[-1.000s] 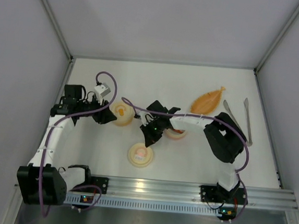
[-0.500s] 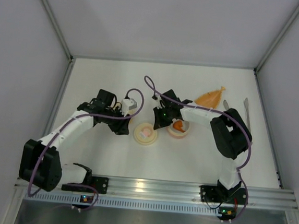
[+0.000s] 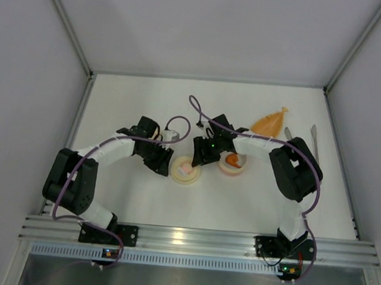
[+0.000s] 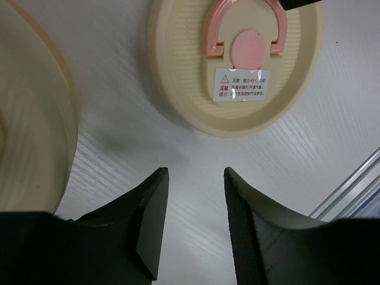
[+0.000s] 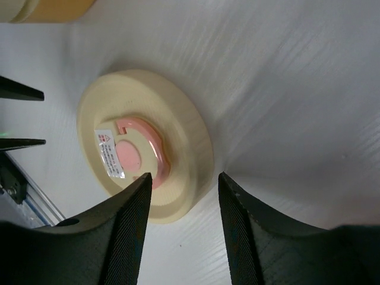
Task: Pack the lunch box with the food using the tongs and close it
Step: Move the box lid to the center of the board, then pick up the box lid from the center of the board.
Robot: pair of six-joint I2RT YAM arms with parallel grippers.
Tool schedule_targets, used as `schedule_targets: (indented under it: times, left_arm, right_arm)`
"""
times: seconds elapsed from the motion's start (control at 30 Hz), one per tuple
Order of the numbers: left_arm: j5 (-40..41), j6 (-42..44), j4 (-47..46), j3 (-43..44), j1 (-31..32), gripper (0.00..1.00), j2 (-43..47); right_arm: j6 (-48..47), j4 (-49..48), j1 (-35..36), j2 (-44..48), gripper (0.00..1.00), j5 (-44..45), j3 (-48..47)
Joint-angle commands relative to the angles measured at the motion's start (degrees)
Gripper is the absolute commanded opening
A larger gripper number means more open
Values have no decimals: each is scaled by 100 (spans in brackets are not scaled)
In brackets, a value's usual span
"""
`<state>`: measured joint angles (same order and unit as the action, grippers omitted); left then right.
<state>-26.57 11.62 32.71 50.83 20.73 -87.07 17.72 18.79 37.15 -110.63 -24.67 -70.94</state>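
A cream lid with a pink mark [image 3: 186,171] lies flat on the table between both grippers. My left gripper [image 3: 164,163] is open just left of it; in the left wrist view the lid [image 4: 237,65] sits ahead of the empty gripper [image 4: 195,190]. My right gripper [image 3: 198,158] hovers open over the lid's far edge [image 5: 145,145], gripping nothing [image 5: 184,184]. The pink tub [image 3: 236,171] stands uncovered to the right with an orange food piece [image 3: 229,160] inside. The lidded yellow tub [image 4: 35,119] is beside my left gripper. The tongs [image 3: 314,136] lie at the far right.
An orange leaf-shaped dish [image 3: 269,123] lies behind the pink tub, next to the tongs. The aluminium rail [image 3: 189,237] runs along the near table edge. White walls close in the table on three sides.
The right gripper has opened over the pink-marked lid, which now rests beside the pink tub, farther back than a second ago. The left arm has swung right, up to the lid.
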Motion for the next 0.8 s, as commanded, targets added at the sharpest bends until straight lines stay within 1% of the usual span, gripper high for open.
schedule_targets:
  times: [0.0, 0.13, 0.2, 0.37, 0.53, 0.63, 0.73, 0.77]
  left_arm:
    - [-252, -624, -335, 252, 45, 48, -196]
    - [-227, -871, -318, 436, 98, 51, -460]
    - [-139, -933, -274, 585, 141, 51, -644]
    - [107, -1135, -230, 893, 194, 50, -1013]
    - [432, -1144, -151, 1061, 256, 45, -1295]
    - [477, -1320, -133, 1026, 274, 40, -1330]
    - [521, -1337, -159, 999, 274, 34, -1383]
    - [538, -1346, -160, 1008, 274, 33, -1401]
  right_arm:
    - [-22, -524, -137, 357, 48, -407, 194]
    - [-5, -832, -146, 533, 44, -592, 370]
    - [-31, -920, -146, 577, 41, -706, 466]
    - [-93, -1263, -164, 771, 37, -899, 660]
    - [-110, -1325, -164, 718, 38, -1040, 634]
    - [-102, -1351, -155, 674, 39, -1102, 634]
    - [-58, -1343, -155, 552, 41, -1005, 581]
    - [-58, -1299, -164, 516, 45, -953, 537]
